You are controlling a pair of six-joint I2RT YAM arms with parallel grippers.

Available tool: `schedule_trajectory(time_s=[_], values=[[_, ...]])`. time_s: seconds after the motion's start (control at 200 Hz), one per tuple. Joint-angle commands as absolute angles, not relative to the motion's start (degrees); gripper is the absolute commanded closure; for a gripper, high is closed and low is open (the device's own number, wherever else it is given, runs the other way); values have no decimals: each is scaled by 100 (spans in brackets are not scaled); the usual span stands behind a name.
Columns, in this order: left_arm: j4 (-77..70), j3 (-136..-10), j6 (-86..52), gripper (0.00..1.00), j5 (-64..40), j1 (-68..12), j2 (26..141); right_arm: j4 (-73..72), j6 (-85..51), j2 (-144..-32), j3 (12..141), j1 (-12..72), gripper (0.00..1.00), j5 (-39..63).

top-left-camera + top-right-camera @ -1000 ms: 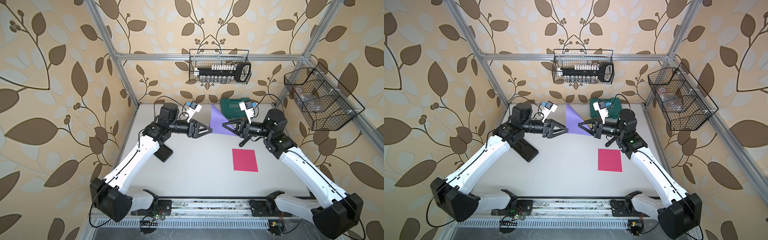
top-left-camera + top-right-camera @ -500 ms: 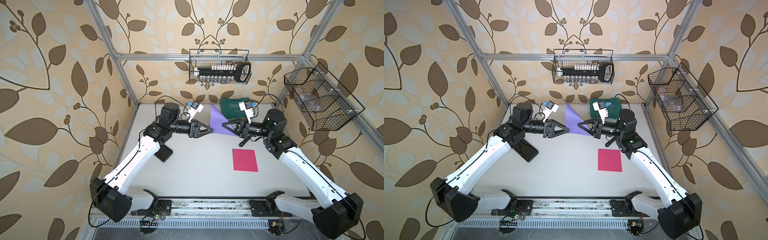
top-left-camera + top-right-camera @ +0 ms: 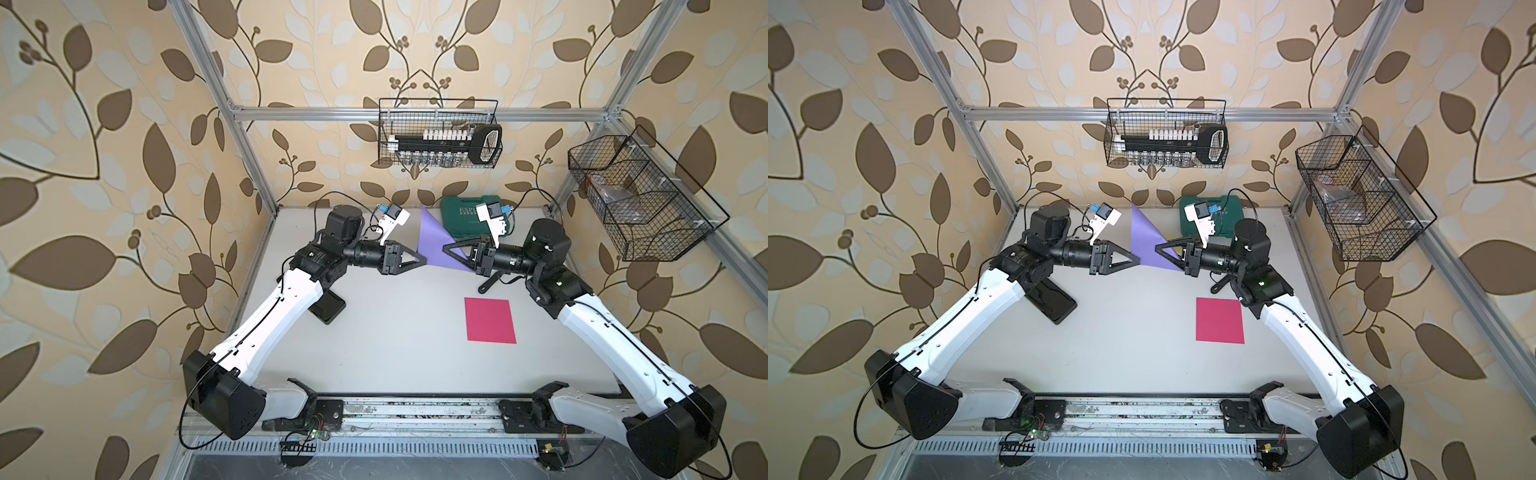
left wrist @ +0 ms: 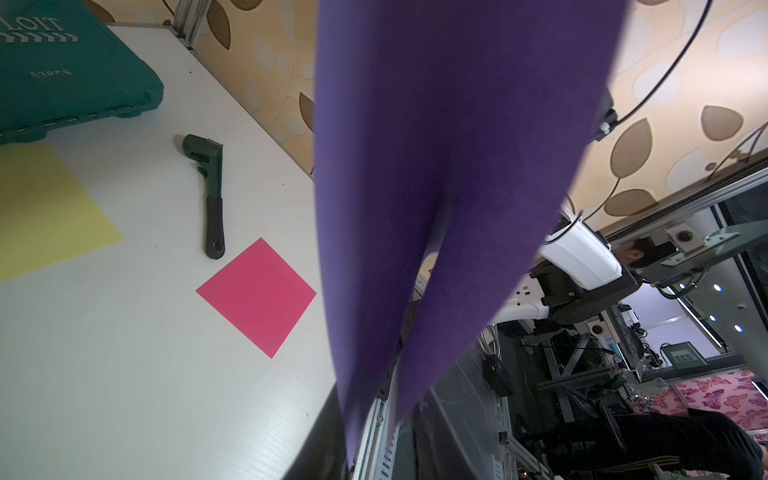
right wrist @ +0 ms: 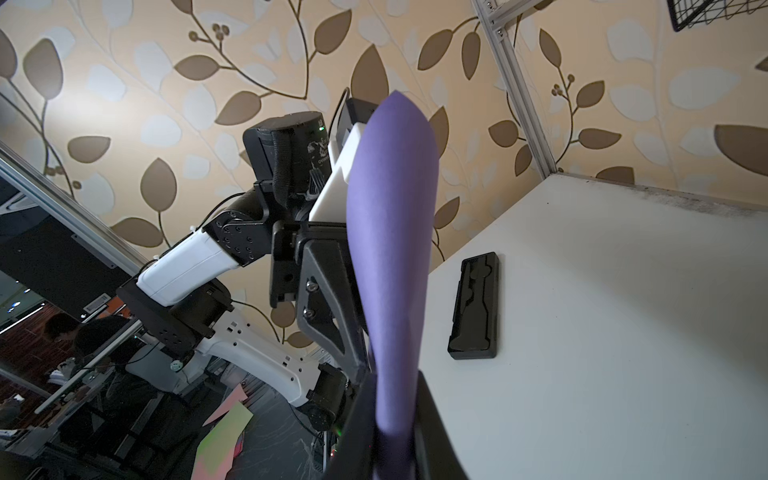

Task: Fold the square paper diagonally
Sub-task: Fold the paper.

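The square purple paper (image 3: 434, 245) (image 3: 1146, 241) hangs in the air over the back of the table, bent over on itself. My right gripper (image 3: 444, 250) (image 5: 392, 424) is shut on its right corner, and the sheet (image 5: 390, 249) rises from between those fingers. My left gripper (image 3: 424, 261) (image 3: 1138, 262) reaches the paper's left corner. In the left wrist view two purple flaps (image 4: 436, 166) run down between that gripper's (image 4: 380, 428) fingers. The flaps stay apart, with a slit between them, so these jaws stand narrow but open around the corner.
A pink paper square (image 3: 490, 320) (image 4: 257, 297) lies flat at right of centre, and a yellow sheet (image 4: 41, 208) under the arms. A green tool case (image 3: 461, 216) sits at the back, a wrench (image 4: 212, 195) near it, a black case (image 3: 328, 307) at left. Wire baskets (image 3: 440, 133) hang on the walls.
The left gripper's fingers have drawn together from wide open to narrow around the purple paper's left corner. The right gripper and the paper have hardly moved.
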State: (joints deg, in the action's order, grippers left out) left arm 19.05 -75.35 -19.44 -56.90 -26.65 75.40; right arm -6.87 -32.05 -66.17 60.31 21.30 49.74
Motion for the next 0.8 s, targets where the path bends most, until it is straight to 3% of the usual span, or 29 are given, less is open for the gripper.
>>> schedule_trajectory(time_s=[0.0,0.795], values=[[1974,-7786,-1738,73,-5557,-2750,7541,-606,-3161,-6506,6033,2195,83,4590],[2020,-7859,-1697,94,-5567,-2777,7646,-511,-3240,-6505,5993,2251,83,4575]])
